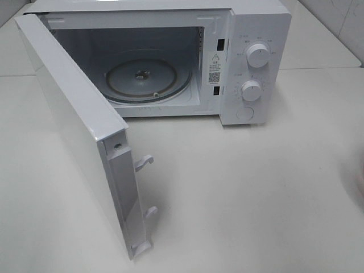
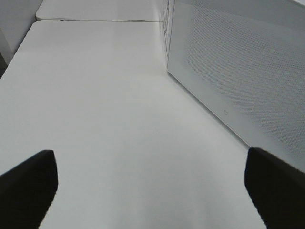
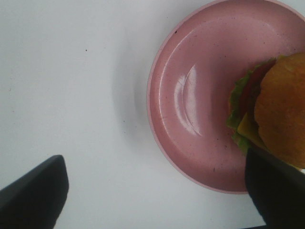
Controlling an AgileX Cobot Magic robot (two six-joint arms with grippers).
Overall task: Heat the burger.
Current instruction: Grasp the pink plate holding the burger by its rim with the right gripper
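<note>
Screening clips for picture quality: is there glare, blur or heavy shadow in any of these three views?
Exterior high: even soft light, microwave sharp. Left wrist: pale table nearly featureless, the close fingers dark and soft-edged. Right wrist: a bright reflection on the pink plate, a faint shadow on the table beside it, burger cropped by the frame.

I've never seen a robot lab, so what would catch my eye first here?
The white microwave at the back of the table, its door standing wide open, glass turntable bare. Then the burger on a pink plate under the right wrist camera.
</note>
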